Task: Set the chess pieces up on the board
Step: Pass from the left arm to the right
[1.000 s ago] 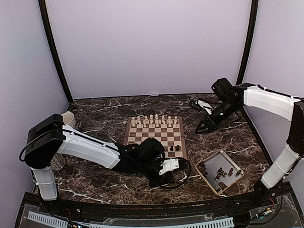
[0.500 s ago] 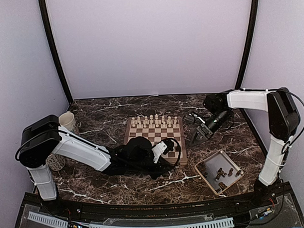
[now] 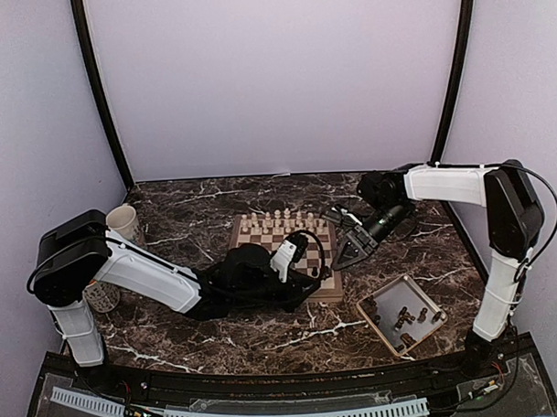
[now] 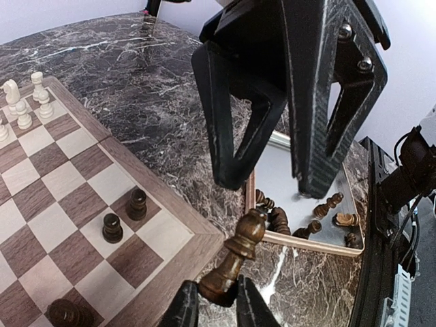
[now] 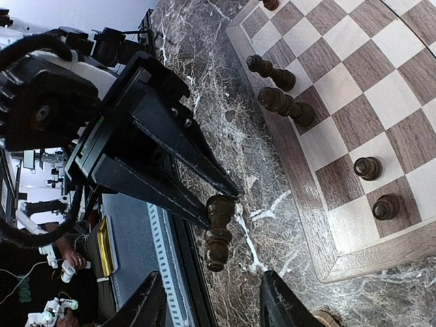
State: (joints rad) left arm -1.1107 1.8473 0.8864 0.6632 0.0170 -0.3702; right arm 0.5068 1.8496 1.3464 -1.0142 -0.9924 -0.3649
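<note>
As left gripper (image 4: 212,301) pinches dark chessman (image 4: 235,262), right gripper (image 5: 212,291) agape

No readable lettering, labels, brands or numbers anywhere (not in any view)

Soft even light, sharp, edges perhaps warped

Boxed in on three sides by plain pale lilac panels: back wall (image 3: 274,80), left wall (image 3: 29,135), right wall (image 3: 521,90). Soft, even light throughout. Two black struts (image 3: 99,94) at the rear corners, splayed outward toward the top. Below, dark brown marble tabletop (image 3: 187,207), white-veined, faintly glossy. Along the near edge, black ledge (image 3: 266,383) fronted by a white slotted strip (image 3: 267,416).
</note>
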